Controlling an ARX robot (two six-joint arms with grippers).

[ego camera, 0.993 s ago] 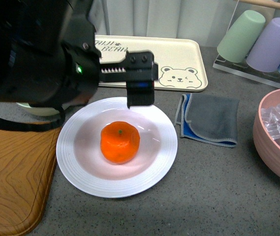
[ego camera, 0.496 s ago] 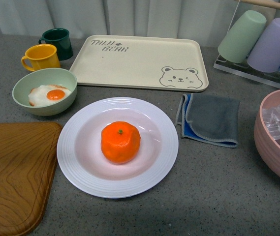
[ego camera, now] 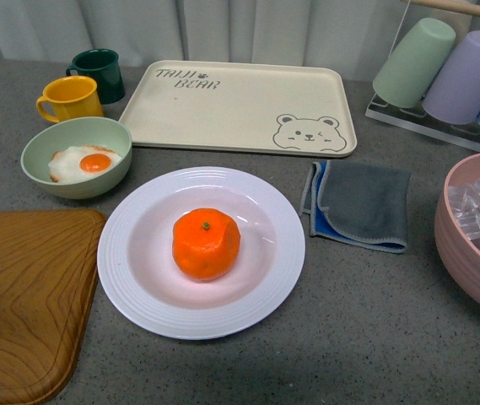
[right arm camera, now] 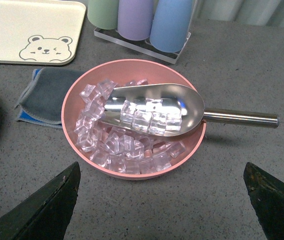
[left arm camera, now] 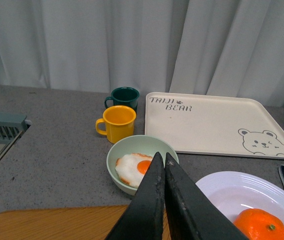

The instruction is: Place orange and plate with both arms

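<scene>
The orange (ego camera: 206,245) sits in the middle of the plate (ego camera: 121,266), stem dot up. We judge that the deep centre holds it, so it cannot roll to the rim. The plate lies flat on the counter (ego camera: 358,329) in the free space between the other things. The tray (ego camera: 240,105) is at 12 o'clock from it, the egg bowl (ego camera: 45,181) at 10 o'clock, the board (ego camera: 20,295) at 8 o'clock and the cloth (ego camera: 362,202) at 3 o'clock, and it touches none of them.

The left fingers (left arm camera: 151,205) are pressed together and hold nothing, high up and short of the egg bowl. The right fingers (right arm camera: 52,205) are spread wide and empty, high up and short of the ice bowl (right arm camera: 77,145). Neither arm shows in the front view. Both sets of fingers are well apart from the plate, so we think that the placing is done.
</scene>
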